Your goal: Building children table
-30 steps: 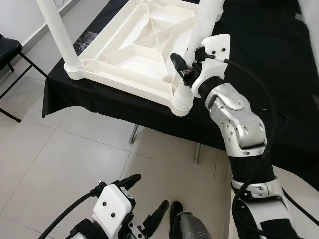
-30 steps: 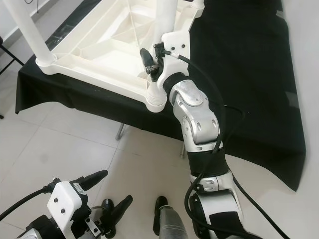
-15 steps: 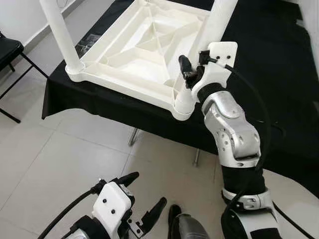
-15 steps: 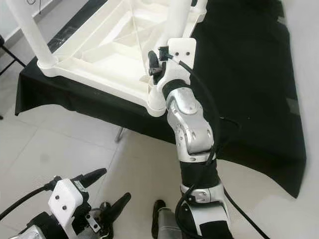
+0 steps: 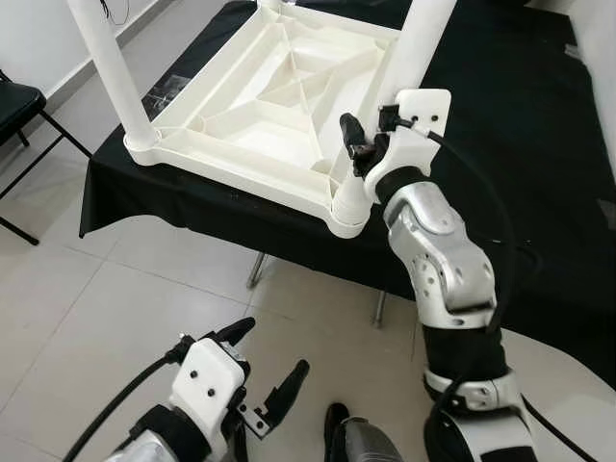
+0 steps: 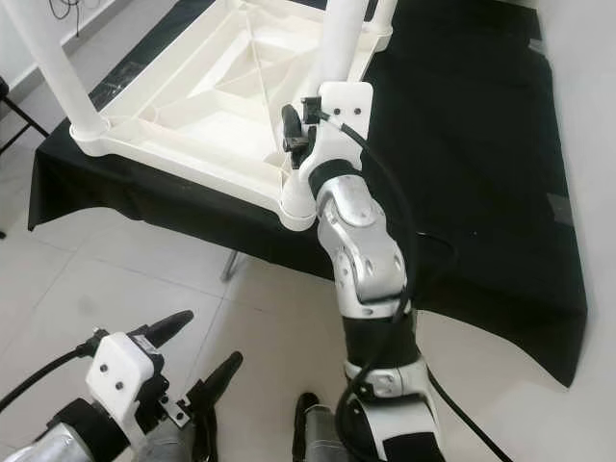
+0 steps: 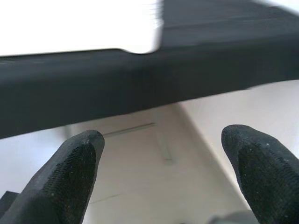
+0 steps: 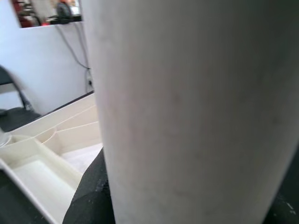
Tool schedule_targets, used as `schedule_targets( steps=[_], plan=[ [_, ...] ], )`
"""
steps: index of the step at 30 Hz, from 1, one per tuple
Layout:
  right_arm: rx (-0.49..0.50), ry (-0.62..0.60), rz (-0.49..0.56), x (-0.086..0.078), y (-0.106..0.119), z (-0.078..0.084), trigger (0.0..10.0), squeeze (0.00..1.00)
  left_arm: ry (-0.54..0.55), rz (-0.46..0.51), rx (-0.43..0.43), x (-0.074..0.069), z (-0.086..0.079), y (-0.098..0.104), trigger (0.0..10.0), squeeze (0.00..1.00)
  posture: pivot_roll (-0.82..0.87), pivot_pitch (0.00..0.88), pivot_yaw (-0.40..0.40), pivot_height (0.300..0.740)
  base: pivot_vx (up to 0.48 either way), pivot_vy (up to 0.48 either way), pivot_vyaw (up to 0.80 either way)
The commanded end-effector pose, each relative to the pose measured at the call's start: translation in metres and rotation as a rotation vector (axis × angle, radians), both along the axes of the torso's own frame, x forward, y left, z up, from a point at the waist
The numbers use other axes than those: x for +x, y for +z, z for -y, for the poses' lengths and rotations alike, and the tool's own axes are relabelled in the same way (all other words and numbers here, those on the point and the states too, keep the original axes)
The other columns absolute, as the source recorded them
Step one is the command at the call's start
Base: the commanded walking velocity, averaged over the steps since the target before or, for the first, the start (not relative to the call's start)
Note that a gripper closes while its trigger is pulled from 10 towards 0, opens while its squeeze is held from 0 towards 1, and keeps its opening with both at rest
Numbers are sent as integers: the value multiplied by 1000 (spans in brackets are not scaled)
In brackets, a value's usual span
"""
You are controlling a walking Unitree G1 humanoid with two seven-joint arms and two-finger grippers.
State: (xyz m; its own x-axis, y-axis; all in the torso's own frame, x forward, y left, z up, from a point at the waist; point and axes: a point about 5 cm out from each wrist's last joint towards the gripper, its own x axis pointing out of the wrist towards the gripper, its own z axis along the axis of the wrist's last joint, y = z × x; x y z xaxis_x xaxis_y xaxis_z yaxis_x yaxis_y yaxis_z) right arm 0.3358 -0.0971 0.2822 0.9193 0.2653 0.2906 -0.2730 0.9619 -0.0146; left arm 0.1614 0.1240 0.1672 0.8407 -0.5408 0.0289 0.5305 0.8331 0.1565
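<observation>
White plastic kids' tabletop lies upside down on a table w/ black cloth, ribbed underside facing up. Near-right corner overhangs the cloth edge. Legs visible standing up from sockets: near-left leg and near-right leg, plus far legs partly in view.

Right gripper is up at the near-right leg, just above its corner socket. One black finger shows on the tabletop side of the leg, other is hidden behind it. Right wrist view: leg pressed right up against cam, dark finger touching its side → fingers look clamped around the leg, though the far finger's contact can't be seen.

Left gripper hangs low over tiled floor, well apart from the table, holding nothing, fingers spread wide. Left wrist view looks under the cloth edge toward the floor.

Black folding chair at far left beside the table
</observation>
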Motion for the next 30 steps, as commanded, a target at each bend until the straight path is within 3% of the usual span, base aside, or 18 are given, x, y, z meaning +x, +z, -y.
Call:
schedule_targets(
  steps=[1, 7, 14, 18, 20, 25, 26, 28, 29, 30],
  plan=[
    [-12, 34, -60, 0, -18, 0, 10000, 0, 48, -20, 7, 2, -4, -4, 10000, 0, 47, 290, -67, 740, 0, 0, 0],
    [-2, 72, -36, -2, -21, 3, 10000, 0, 121, 2, 8, 12, -14, -2, 10000, 0, 47, 281, -62, 740, 0, 0, 0],
    [-62, 93, -36, -3, -27, -2, 10000, 0, 147, 23, 10, 18, -16, 0, 10000, 0, 49, 277, -60, 740, 0, 0, 0],
    [-138, 121, -57, -4, -35, -8, 10000, 0, 207, 82, 0, 32, -24, 13, 10000, 0, 48, 271, -66, 740, 0, 0, 0],
    [-138, 121, -57, -4, -35, -8, 10000, 0, 207, 82, 0, 32, -24, 13, 10000, 0, 48, 271, -66, 740, 0, 0, 0],
    [-203, 144, -102, -3, -46, -10, 10000, 0, 245, 170, -45, 45, -33, 39, 10000, 0, 52, 270, -71, 740, 0, 0, 0],
    [-219, 148, -118, -2, -49, -11, 10000, 0, 246, 226, -64, 53, -38, 56, 10000, 0, 53, 270, -71, 740, 0, 0, 0],
    [-219, 148, -118, -2, -49, -11, 10000, 0, 246, 226, -64, 53, -38, 56, 10000, 0, 53, 270, -71, 740, 0, 0, 0],
    [-229, 151, -129, -1, -51, -11, 10000, 0, 236, 268, -86, 58, -40, 70, 10000, 0, 53, 267, -72, 740, 0, 0, 0],
    [-229, 151, -129, -1, -51, -11, 10000, 0, 236, 268, -86, 58, -40, 70, 10000, 0, 53, 267, -72, 740, 0, 0, 0]
  ],
)
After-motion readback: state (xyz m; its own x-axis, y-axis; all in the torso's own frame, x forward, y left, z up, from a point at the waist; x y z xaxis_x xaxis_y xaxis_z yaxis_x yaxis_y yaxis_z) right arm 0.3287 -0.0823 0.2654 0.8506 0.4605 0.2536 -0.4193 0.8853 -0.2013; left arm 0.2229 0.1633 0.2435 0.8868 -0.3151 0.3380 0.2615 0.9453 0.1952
